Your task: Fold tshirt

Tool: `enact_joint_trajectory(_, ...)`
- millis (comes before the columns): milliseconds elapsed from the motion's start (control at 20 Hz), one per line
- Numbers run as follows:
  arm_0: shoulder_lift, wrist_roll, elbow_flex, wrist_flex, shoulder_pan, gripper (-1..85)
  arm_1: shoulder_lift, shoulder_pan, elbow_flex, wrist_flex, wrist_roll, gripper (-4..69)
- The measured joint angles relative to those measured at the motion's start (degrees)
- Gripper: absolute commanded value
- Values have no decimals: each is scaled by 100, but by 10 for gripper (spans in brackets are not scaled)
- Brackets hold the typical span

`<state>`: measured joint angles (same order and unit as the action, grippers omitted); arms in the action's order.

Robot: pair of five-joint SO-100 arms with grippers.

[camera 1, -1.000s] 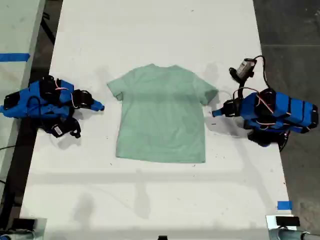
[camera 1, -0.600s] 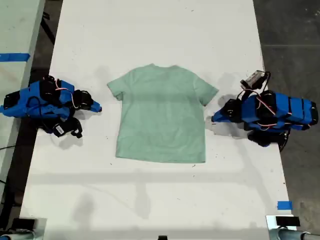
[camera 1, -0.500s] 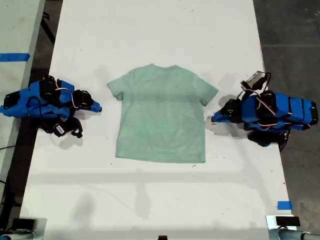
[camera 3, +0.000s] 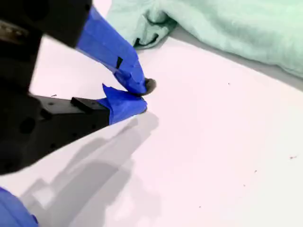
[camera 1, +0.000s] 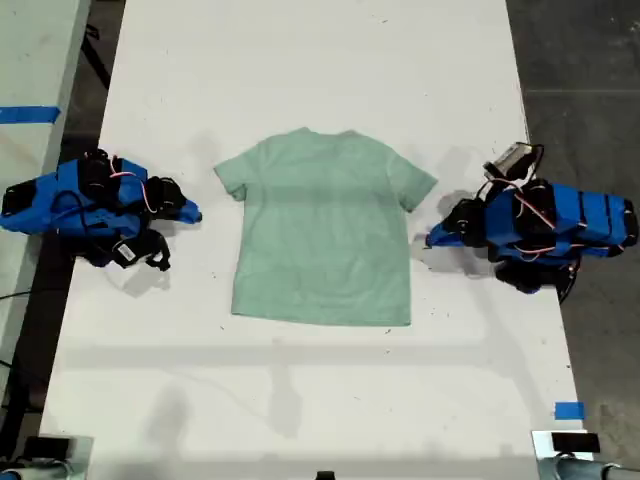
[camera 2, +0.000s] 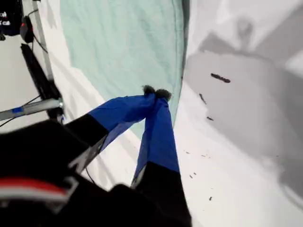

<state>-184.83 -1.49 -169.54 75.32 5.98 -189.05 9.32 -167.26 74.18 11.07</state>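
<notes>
The mint-green tshirt (camera 1: 325,230) lies flat and unfolded mid-table (camera 1: 300,60). My first gripper (camera 1: 430,240), pincer closed on nothing, sits at the exterior view's right, its tips (camera 2: 156,93) at the shirt's edge. My second gripper (camera 1: 195,212) rests at the exterior view's left, pincer (camera 3: 144,97) pinched together, empty, just short of a sleeve.

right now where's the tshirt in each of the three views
Exterior view: the tshirt lies flat mid-table between both arms.
First wrist view: its mint cloth fills the area beyond my first tool, hem edge by the tips.
Second wrist view: one sleeve and a side edge show beyond my second tool, apart from it.
Shared landmark: the white table.
</notes>
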Motion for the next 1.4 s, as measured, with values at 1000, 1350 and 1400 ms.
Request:
enact_joint_trajectory(1000, 7585, 2883, 7286, 1652, 2232, 0, 5607, 3085, 5054, 1441, -3647, -21)
enact_joint_trajectory(1350, 8095, 3305, 7444, 1740, 2786, 0, 6645, 3753, 5827, 1450, -4491, 161)
enact_joint_trajectory(1400, 8121, 3305, 7444, 1740, 2786, 0, 6785, 3814, 5827, 1468, -4553, 238)
